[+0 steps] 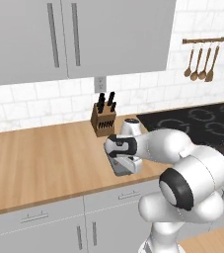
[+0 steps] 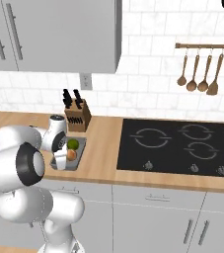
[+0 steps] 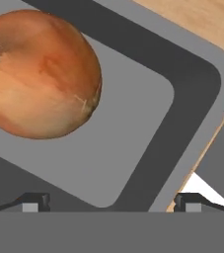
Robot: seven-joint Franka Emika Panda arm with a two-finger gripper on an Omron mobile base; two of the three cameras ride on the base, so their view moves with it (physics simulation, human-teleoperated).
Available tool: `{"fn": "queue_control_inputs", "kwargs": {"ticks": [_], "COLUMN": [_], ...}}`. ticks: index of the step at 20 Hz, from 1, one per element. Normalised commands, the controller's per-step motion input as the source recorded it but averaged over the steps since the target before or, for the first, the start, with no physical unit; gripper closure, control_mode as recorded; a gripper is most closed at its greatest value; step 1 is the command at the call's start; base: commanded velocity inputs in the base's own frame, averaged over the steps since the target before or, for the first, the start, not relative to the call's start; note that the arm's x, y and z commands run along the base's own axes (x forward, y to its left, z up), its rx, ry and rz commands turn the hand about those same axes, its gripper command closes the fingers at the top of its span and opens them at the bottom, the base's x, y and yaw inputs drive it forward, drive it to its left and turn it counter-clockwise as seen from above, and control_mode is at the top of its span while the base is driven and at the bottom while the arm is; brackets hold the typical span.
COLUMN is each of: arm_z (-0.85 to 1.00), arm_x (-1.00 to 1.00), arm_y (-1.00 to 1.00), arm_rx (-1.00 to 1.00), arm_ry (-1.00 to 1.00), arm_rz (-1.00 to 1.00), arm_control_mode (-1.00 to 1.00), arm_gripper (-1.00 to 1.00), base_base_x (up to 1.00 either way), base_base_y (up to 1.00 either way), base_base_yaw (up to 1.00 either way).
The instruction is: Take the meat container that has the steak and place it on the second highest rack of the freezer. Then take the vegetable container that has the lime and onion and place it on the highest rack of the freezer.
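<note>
The hand (image 2: 63, 159) is low over the vegetable container (image 2: 79, 147), which lies on the wooden desk (image 1: 39, 158) just in front of the knife block (image 2: 77, 116) and to the left of the black cooktop (image 2: 182, 146). In the right base view the hand is at the near left part of the tray, and the lime (image 2: 73, 144) and the onion (image 2: 71, 154) lie in the tray just beside it, the lime behind the onion, nearer to the knife block.

In the hand view the two dark fingertips (image 3: 34, 201) stand far apart at the bottom, so the hand is spread wide and pinches nothing. One fingertip is over the floor of the tray, the other one (image 3: 188, 202) is near the rounded corner of its rim, where the wood of the desk begins. The onion is large and close in that view, up and to the left of the fingertips, resting on the tray floor. I cannot tell if the fingertips touch the tray.

In the left base view the arm covers most of the tray; only its near edge (image 1: 123, 170) is seen below the wrist. Wooden spoons (image 2: 200, 69) hang on the wall above the cooktop.
</note>
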Motion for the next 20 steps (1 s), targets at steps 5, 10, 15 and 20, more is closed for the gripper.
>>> {"fn": "queue_control_inputs", "kwargs": {"ticks": [5,10,15,20], "arm_z": [-0.02,0.03,-0.15,-0.23], "arm_x": [-0.16,-0.18,0.01,0.27], "arm_y": [-0.04,-0.18,-0.31,-0.10], "arm_rx": [0.00,-0.02,0.00,0.00], "arm_ry": [-0.01,-0.15,-0.01,0.00], "arm_rz": [-0.02,-0.04,-0.01,0.00], "arm_control_mode": [-1.00,-1.00,-1.00,-1.00], "arm_gripper": [-1.00,-1.00,-1.00,-1.00], "base_base_x": [0.00,0.00,0.00,0.00], "base_base_y": [0.00,0.00,0.00,0.00], "base_base_yaw": [0.00,0.00,0.00,0.00]}}
